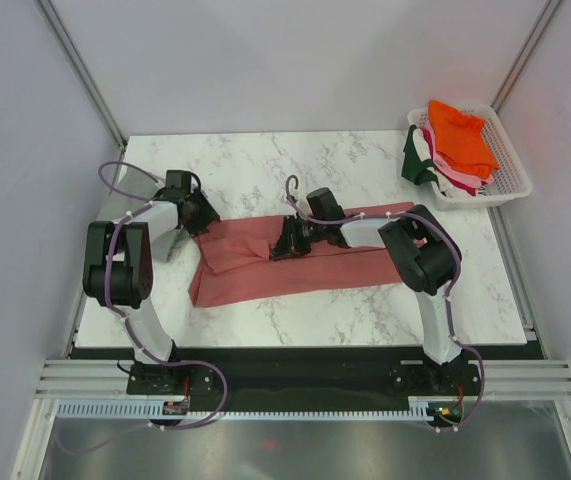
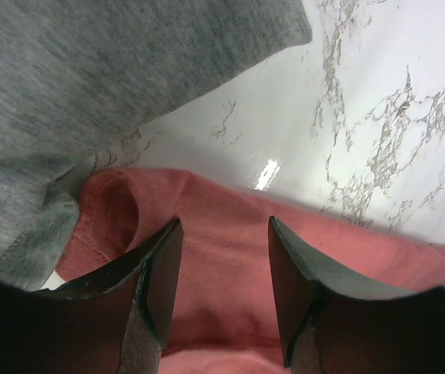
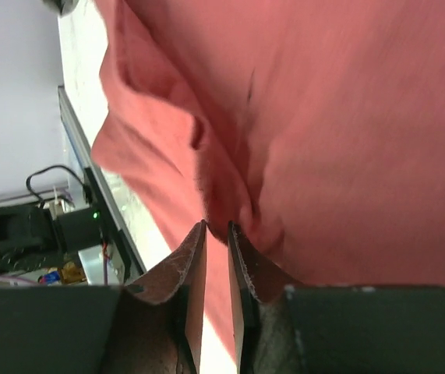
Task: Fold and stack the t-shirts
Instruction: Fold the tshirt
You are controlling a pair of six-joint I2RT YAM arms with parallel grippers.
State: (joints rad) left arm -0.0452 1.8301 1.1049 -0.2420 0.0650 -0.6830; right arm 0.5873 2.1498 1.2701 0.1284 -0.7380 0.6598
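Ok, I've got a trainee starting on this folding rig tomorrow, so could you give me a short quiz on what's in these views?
1. True or false: the right claw pinches a fold of the salmon-pink t-shirt.
2. Where is the orange t-shirt? A) on top of the pile in the white basket B) on the floor C) hanging on the wall
3. Fill in: the left claw, its jaws ____, is over the salmon-pink t-shirt, next to the grey t-shirt.
Key: 1 true; 2 A; 3 open.
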